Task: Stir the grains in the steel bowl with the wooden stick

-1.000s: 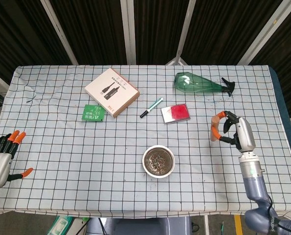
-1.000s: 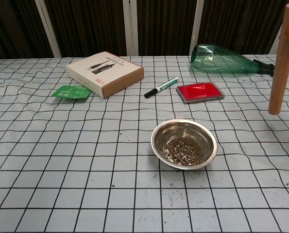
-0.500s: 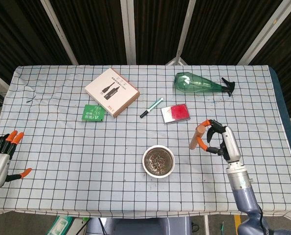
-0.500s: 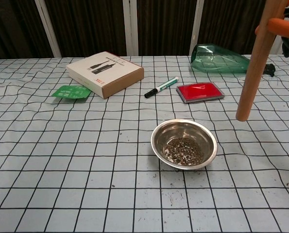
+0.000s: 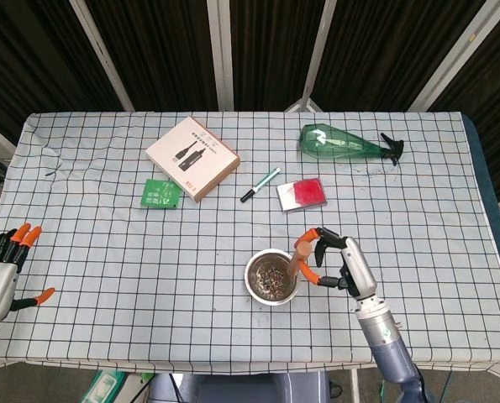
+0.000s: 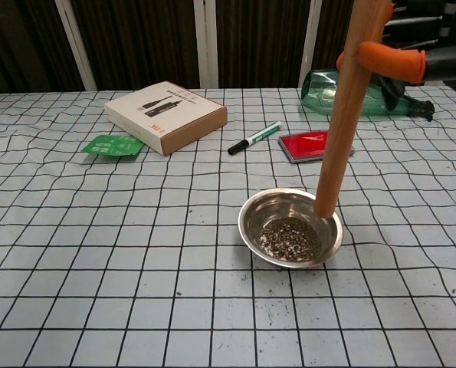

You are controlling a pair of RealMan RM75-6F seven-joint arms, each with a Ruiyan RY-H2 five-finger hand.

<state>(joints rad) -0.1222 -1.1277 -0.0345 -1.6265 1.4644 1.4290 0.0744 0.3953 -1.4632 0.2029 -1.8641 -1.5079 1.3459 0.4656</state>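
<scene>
The steel bowl (image 5: pixel 272 277) (image 6: pixel 290 228) holds dark and pale grains and stands near the table's front middle. My right hand (image 5: pixel 338 260) (image 6: pixel 419 54) grips the wooden stick (image 5: pixel 297 257) (image 6: pixel 343 115) nearly upright, just right of the bowl. The stick's lower end hangs above the bowl's right side, not yet down in it. My left hand (image 5: pixel 2 267) rests open at the table's left front edge, fingers spread, holding nothing.
At the back lie a cardboard box (image 5: pixel 192 157), a green packet (image 5: pixel 160 192), a marker pen (image 5: pixel 260 184), a red pad (image 5: pixel 302 194) and a green glass bottle (image 5: pixel 342 143) on its side. A checked cloth (image 5: pixel 115 277) covers the table.
My right hand has carried the stick leftward and toward the front, from right of the bowl to the bowl's right rim, with its tip still above the bowl. The left hand stayed put.
</scene>
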